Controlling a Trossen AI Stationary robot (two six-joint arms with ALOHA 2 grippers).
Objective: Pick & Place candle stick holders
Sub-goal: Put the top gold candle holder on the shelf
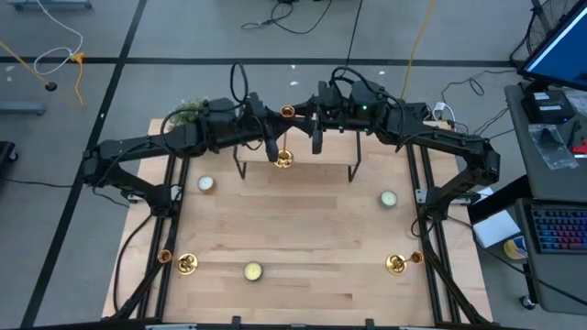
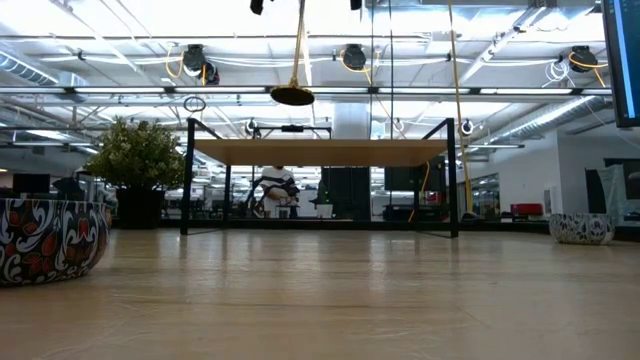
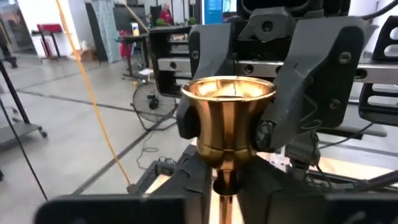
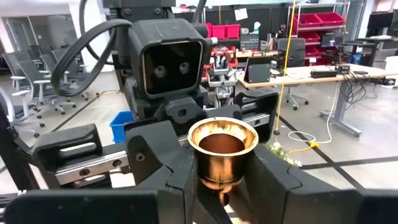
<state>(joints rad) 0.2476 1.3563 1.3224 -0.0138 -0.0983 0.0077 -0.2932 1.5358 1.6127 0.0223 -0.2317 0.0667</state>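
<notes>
Right tool (image 4: 222, 202) is pressed on the stem of a candlestick (image 4: 222, 155), as far as my wrist view shows: the stem drops straight between my two dark fingers, just under the cup. My left tool (image 3: 227, 194) sits on the same stem from the other side, facing the right one, but I cannot tell whether it pinches the stem or only flanks it.

Both arms meet at the far middle of the bench (image 1: 303, 229). I hold the candlestick upright in the air there, its round base hanging free above the raised stand (image 2: 320, 152) and touching nothing.

I judge the task is partway through. This candlestick is lifted but not set down, and it looks like a handover between my two tools. Two more candlesticks stand on the bench, well apart: one at the near left corner (image 1: 186, 264), one at the near right corner (image 1: 396, 264). I cannot say whether those are already placed or wait their turn, since nothing marks a goal spot. What is left for certain is to bring the held one down and let go of it.

It is shiny brass, with a flared open cup on top, a thin stem and a small round base. It looks hard and slick, and it is gripped only on the narrow stem, so I expect it could swing or slip.
</notes>
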